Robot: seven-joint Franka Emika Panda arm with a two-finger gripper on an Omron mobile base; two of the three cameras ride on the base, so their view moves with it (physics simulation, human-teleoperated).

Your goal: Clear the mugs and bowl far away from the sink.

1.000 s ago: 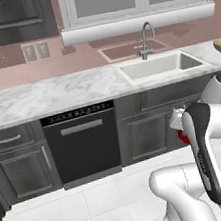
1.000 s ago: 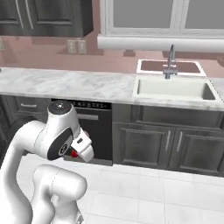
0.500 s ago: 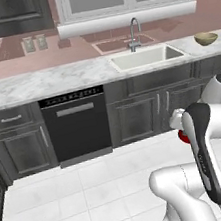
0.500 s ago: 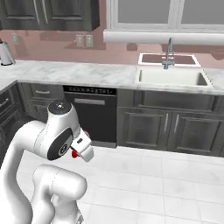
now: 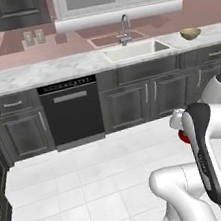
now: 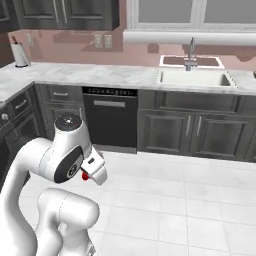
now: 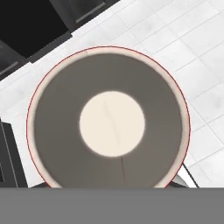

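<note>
A glossy red mug (image 7: 109,122) sits right under the hand camera, rim up, with a grey inside and a pale bottom. It hangs above white floor tiles. A bit of its red wall (image 5: 181,136) shows at the hand, where my gripper (image 5: 181,130) is shut on it, and again beside the gripper (image 6: 88,174) in the right base view. The mug hides the fingertips. The tan-yellow bowl (image 5: 190,33) rests on the counter to the right of the sink (image 5: 136,51), far from my hand. The other mug is out of view.
A black dishwasher (image 5: 71,111) stands under the marble counter (image 5: 36,76), with dark cabinets on either side. The faucet (image 6: 191,50) rises behind the sink (image 6: 195,78). A paper towel roll (image 6: 20,55) stands at the counter's left corner. Open tiled floor (image 6: 180,200) lies around the base.
The whole picture has shifted: the base has backed away from the counter, which now lies farther off with more floor showing. The red mug stays at the hand.
</note>
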